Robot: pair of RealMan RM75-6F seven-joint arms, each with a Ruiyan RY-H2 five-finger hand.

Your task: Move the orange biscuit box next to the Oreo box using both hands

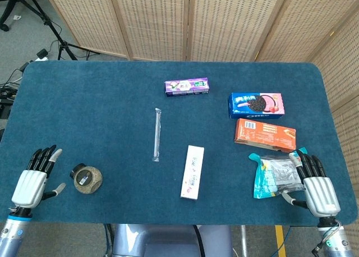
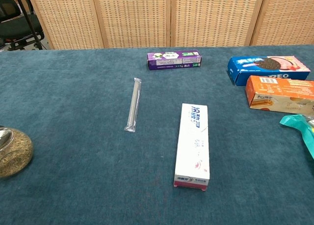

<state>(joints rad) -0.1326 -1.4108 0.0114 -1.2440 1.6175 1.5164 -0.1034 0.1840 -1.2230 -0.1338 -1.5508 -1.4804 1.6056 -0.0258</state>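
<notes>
The orange biscuit box [image 1: 265,133] [image 2: 280,94] lies flat at the right of the blue table, just in front of the blue Oreo box [image 1: 256,104] [image 2: 267,68], with a narrow gap between them. My right hand [image 1: 317,185] hovers at the table's near right corner, fingers apart and holding nothing, well clear of both boxes. At the near left corner my left hand [image 1: 35,180] is also empty with fingers spread. Neither hand appears in the chest view.
A teal snack pouch [image 1: 270,175] lies beside my right hand. A white toothpaste box [image 1: 192,171], a clear wrapped straw [image 1: 157,133] and a purple box [image 1: 187,87] sit mid-table. A round jar [image 1: 86,178] stands near my left hand.
</notes>
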